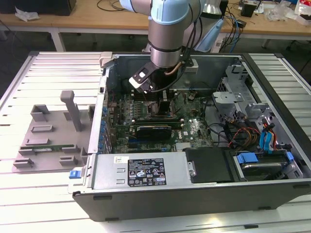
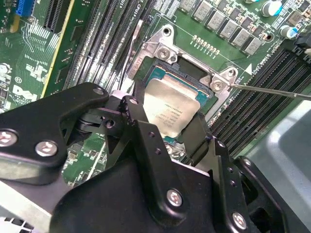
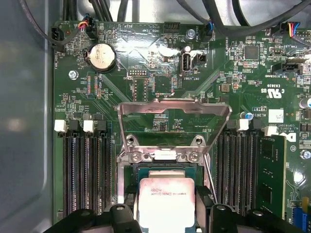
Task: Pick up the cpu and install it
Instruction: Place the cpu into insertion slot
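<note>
In the upper middle of the exterior view, the arm (image 1: 167,34) reaches down into the open computer case (image 1: 217,184), with its gripper (image 1: 163,110) low over the green motherboard (image 1: 197,130) near the frame's centre. In the second wrist view the black fingers (image 2: 138,121) are part open at opposite edges of the cpu (image 2: 170,109), silver top facing up, which sits within the socket (image 2: 165,48). The first wrist view shows the socket's metal load plate (image 3: 172,109) swung up and open beyond the chip; whether the chip is fully seated I cannot tell
</note>
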Robot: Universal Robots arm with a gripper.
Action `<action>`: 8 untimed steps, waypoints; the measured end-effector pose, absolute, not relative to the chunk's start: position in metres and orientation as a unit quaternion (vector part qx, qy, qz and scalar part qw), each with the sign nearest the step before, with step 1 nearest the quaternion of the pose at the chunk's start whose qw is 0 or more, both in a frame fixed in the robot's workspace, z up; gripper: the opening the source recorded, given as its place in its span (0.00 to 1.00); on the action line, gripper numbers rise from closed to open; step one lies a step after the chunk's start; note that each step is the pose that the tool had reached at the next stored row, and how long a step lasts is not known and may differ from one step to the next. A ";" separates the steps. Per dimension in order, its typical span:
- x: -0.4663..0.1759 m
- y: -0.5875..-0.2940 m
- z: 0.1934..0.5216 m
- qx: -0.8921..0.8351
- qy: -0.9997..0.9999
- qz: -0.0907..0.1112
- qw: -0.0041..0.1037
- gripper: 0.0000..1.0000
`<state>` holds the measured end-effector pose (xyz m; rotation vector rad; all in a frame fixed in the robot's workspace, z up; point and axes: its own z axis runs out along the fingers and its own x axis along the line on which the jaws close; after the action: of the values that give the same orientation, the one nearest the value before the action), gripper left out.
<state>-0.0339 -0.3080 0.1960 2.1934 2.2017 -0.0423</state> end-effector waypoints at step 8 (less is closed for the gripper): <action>-0.034 -0.306 0.196 0.706 0.708 -0.013 0.017 0.62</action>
<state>-0.0338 -0.3060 0.1957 2.1934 2.2020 -0.0416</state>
